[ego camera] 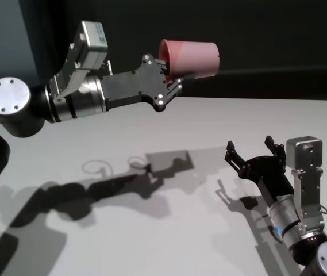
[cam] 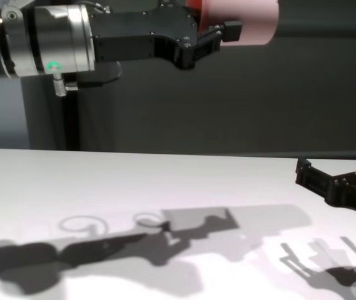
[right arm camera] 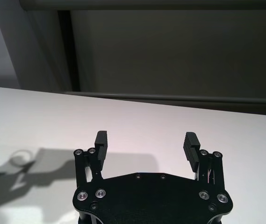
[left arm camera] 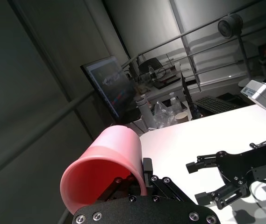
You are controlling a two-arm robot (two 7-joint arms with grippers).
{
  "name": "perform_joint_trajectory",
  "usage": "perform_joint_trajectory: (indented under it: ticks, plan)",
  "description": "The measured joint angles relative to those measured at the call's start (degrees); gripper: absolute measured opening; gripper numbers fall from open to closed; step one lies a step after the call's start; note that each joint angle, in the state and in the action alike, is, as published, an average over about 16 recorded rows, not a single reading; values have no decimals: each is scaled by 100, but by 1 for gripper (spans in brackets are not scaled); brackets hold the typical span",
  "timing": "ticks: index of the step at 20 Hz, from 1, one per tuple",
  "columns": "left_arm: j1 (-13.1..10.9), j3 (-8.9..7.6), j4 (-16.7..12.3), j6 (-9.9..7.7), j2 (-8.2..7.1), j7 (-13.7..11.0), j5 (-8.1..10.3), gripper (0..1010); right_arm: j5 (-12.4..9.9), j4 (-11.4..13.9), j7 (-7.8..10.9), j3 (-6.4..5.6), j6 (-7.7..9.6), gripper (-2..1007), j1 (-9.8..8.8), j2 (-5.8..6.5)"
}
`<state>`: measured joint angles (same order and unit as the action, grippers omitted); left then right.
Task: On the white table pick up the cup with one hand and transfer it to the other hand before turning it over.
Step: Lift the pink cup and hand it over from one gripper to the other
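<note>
Left arm raised high above the white table [ego camera: 169,241], reaching across toward the table's far side. Left gripper [ego camera: 174,77] holds the cup [ego camera: 191,57] by its rim: one finger inside the mouth, one on the outer wall, clamped tight on the rim. Cup is pink, lying on its side in the air, mouth facing the gripper, base pointing away toward the robot's right. It touches nothing but the fingers, well clear of the table. In the left wrist view the cup [left arm camera: 105,169] shows its open mouth toward the camera, with the rim pinched at the left gripper [left arm camera: 142,179]. Chest view shows the cup [cam: 243,19] at the top edge, far above the table [cam: 165,187], held by the left gripper [cam: 218,34].

Arm and cup cast a long shadow on the table below the cup.

Right gripper [ego camera: 254,152] sits well above the table, below the cup and to its right, well apart from it. Fingers spread wide, nothing between them. Right wrist view confirms this: right gripper [right arm camera: 146,142] has both pads apart with bare table [right arm camera: 170,121] showing through the gap. In the chest view the right gripper [cam: 337,172] is at the right edge, well above the table
</note>
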<state>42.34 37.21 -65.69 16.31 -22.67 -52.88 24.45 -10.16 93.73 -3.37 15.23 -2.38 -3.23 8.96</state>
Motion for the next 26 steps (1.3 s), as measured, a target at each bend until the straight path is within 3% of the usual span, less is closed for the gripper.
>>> perform_joint_trajectory:
  ticks: [7, 13, 18, 26]
  plan:
    - [-4, -8, -14, -6, -12, -3, -5, 37, 62, 10, 268, 107, 33, 1002, 61, -50]
    - [-6, -12, -19, -9, -17, -5, -8, 37, -232, 51, 851, 110, 24, 1002, 101, -92]
    - [-8, -15, -22, -11, -19, -7, -9, 37, -856, 72, 1517, -13, -43, 1002, 101, -98]
    - [-10, -18, -25, -14, -22, -9, -10, 37, -2275, -61, 2679, -323, -223, 1002, 122, -51]
